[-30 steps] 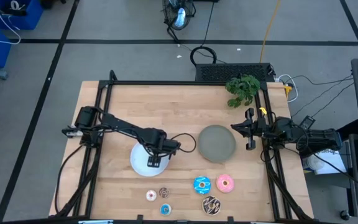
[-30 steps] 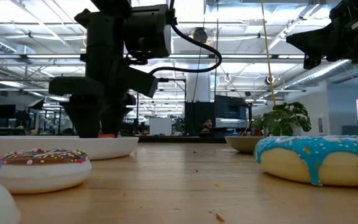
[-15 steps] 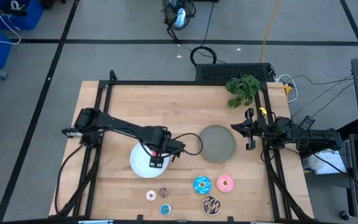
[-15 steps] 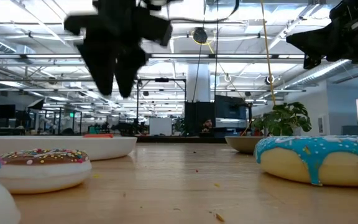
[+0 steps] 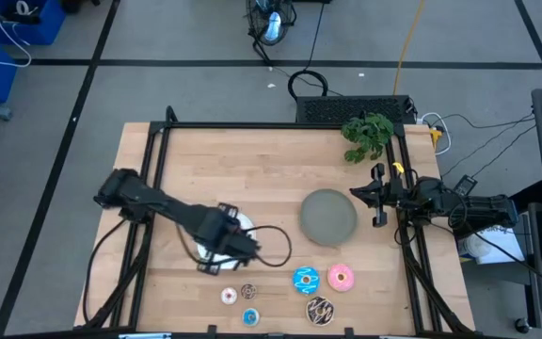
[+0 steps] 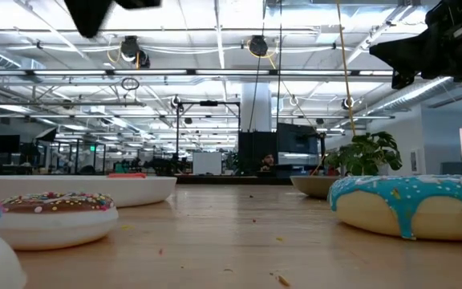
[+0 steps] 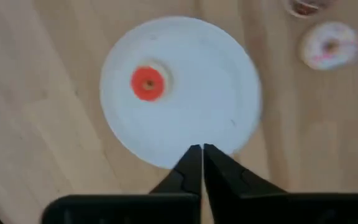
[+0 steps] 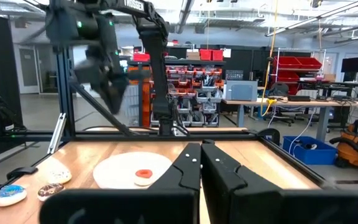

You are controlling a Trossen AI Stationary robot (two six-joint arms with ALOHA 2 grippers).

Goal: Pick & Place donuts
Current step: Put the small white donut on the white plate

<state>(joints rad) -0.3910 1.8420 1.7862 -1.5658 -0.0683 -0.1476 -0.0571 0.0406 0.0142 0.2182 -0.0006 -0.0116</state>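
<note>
A tiny red donut (image 7: pixel 148 83) lies flat on the round white plate (image 7: pixel 185 93), also seen in the right wrist view as the red donut (image 8: pixel 143 175). My left gripper (image 7: pixel 201 149) hangs shut and empty high above the plate's rim (image 5: pixel 242 225), pointing down. On the table near the front edge lie the tiny white (image 5: pixel 229 296), brown (image 5: pixel 248 291) and blue (image 5: pixel 250 316) donuts. Beside them are the blue sprinkled (image 5: pixel 306 279), pink (image 5: pixel 341 278) and chocolate (image 5: pixel 320 309) donuts. My right gripper (image 5: pixel 376 196) waits shut at the right edge.
A round gray plate (image 5: pixel 328 217) sits right of the white plate. A green plant (image 5: pixel 367 132) stands at the far right corner. A black frame (image 5: pixel 252 125) rims the table. Bare wood lies at the far side.
My left gripper has risen from just above the white plate, leaving the low view through its top, and has gone a little toward the table's near and left edges. The red donut has stayed on the plate.
</note>
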